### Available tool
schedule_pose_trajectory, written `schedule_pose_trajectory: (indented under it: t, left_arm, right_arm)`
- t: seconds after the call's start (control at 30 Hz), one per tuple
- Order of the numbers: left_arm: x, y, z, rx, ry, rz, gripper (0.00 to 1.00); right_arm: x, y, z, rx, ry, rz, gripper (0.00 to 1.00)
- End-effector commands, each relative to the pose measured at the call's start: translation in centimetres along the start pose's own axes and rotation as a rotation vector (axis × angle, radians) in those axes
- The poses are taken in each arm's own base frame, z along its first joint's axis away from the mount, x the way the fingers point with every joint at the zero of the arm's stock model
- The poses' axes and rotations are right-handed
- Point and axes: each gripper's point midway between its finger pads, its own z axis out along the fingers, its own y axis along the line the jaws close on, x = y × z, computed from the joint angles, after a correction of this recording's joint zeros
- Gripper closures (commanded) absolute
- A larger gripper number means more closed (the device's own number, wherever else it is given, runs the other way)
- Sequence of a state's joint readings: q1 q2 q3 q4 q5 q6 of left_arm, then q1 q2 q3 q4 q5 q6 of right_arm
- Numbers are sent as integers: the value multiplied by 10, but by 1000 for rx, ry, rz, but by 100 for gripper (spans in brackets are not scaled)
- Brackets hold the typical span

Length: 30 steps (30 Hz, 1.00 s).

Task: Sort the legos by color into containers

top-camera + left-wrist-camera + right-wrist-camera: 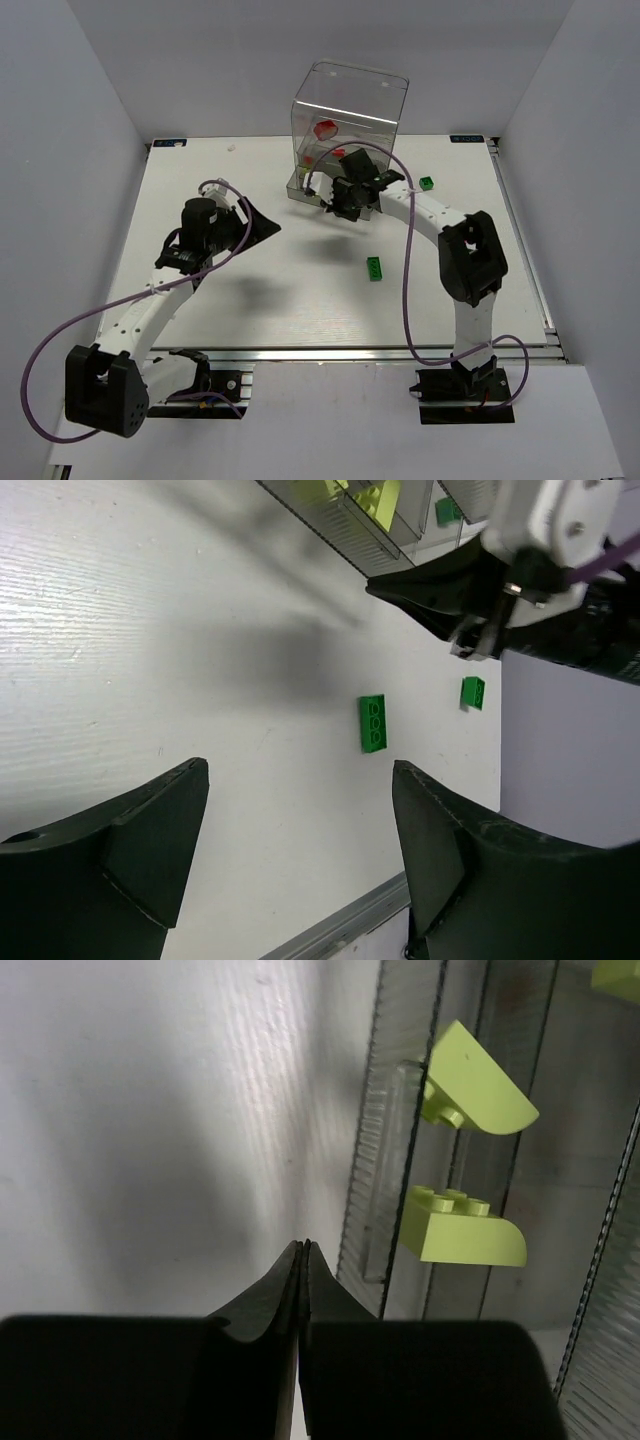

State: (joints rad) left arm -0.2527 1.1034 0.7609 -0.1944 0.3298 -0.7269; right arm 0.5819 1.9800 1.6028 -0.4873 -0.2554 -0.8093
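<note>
The clear container (348,120) stands at the back middle, with red pieces (325,128) inside. In the right wrist view its drawers (400,1160) hold three yellow-green bricks (462,1228). My right gripper (340,200) is shut and empty, its fingertips (303,1250) just in front of the drawer's edge. A dark green three-stud brick (375,268) lies mid-table and a smaller green one (427,183) lies right of the container. My left gripper (265,225) is open and empty above the table; its view shows three green bricks (372,723) (472,692) ahead of the gripper (300,770).
The right arm (520,580) stretches across the table in front of the container. White walls enclose the table on three sides. The table's metal front rail (350,352) runs along the near edge. Purple cables loop off both arms.
</note>
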Motion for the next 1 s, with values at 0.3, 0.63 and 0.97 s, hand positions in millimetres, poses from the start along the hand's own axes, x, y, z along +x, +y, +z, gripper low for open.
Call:
schedule_pose_trajectory:
  t: [0.3, 0.63, 0.97]
  left_arm:
    - [1, 2, -20, 7, -98, -81, 16]
    - [12, 4, -28, 35, -113, -158, 15]
    - [22, 1, -24, 99, -112, -234, 14]
  right_arm:
    - [25, -75, 3, 472, 225, -27, 100]
    - [32, -99, 12, 572, 249, -94, 100]
    - [35, -119, 10, 663, 273, -160, 100]
